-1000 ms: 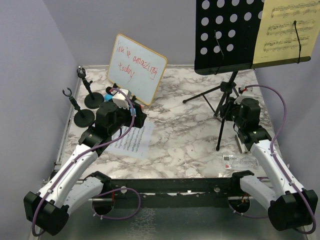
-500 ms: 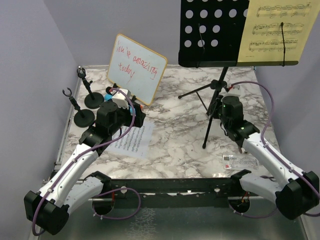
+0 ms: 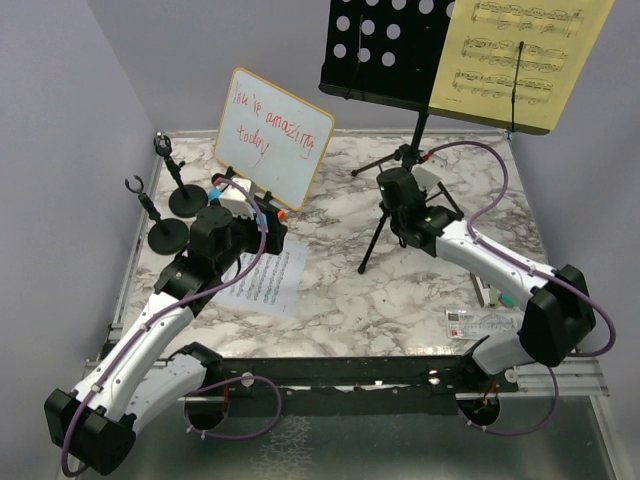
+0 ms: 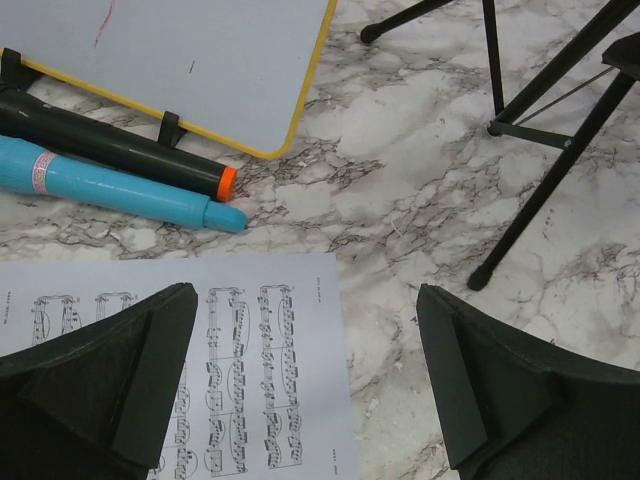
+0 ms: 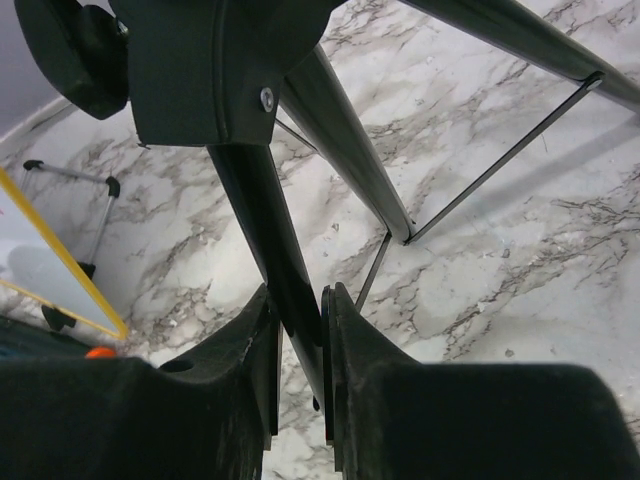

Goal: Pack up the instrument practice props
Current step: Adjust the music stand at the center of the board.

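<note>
The tall black perforated music desk (image 3: 385, 50) carries yellow sheet music (image 3: 520, 60) and leans over the table's back. My right gripper (image 3: 393, 195) is shut on one leg of its tripod (image 5: 265, 200), near the hub. My left gripper (image 4: 305, 295) is open and empty, hovering above the white sheet music (image 4: 270, 370), which lies flat left of centre (image 3: 265, 280). A blue microphone (image 4: 120, 190) and a black microphone (image 4: 110, 150) lie side by side at the whiteboard's foot. Two black round-based mic holders (image 3: 165, 235) (image 3: 187, 200) stand at the far left.
A wood-framed whiteboard (image 3: 272, 135) with red writing stands propped at the back left. A small stapler (image 3: 490, 292) and a clear ruler (image 3: 480, 322) lie near the front right edge. Grey walls close in the left, back and right sides.
My right arm has swung left, carrying the music stand from the back right towards the middle; the desk now tilts. My left arm has stayed still.
</note>
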You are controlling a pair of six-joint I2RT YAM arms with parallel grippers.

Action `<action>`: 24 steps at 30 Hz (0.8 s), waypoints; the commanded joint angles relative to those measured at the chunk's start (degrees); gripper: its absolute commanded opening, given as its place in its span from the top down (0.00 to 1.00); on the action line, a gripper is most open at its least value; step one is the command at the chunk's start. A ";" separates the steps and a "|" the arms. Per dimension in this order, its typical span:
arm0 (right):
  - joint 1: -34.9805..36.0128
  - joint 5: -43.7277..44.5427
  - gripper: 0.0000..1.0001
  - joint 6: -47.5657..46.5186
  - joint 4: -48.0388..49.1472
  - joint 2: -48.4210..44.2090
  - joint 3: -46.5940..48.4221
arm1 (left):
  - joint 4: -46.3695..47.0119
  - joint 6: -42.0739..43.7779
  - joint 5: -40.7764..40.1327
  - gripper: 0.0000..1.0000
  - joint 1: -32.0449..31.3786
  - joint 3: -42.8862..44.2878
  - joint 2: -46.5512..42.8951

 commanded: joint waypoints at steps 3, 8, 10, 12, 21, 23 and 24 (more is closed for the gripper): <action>2.69 6.00 0.99 15.95 -5.56 6.23 6.07 | 0.71 -0.43 -1.62 0.01 -0.37 -1.11 -1.72; 3.78 5.45 0.98 16.39 -1.80 7.85 6.51 | 1.09 -0.77 -1.20 0.01 -0.36 -1.35 -1.97; 3.94 4.91 0.93 16.21 -1.23 8.12 6.99 | 1.26 -0.95 -0.88 0.01 -0.31 -1.38 -1.89; 3.99 4.31 0.90 15.30 -0.54 8.07 7.17 | 1.46 -1.09 -0.38 0.01 -0.28 -1.45 -1.78; 3.90 -2.19 0.43 8.25 7.12 3.07 0.57 | 2.65 -1.40 2.64 0.01 0.24 -1.79 -0.86; 3.90 -4.39 0.37 6.11 7.91 2.22 -0.92 | 2.73 -1.40 2.66 0.01 0.32 -1.81 -0.70; 3.90 -5.51 0.34 5.81 7.42 1.87 -1.58 | 2.74 -1.40 2.62 0.01 0.33 -1.82 -0.52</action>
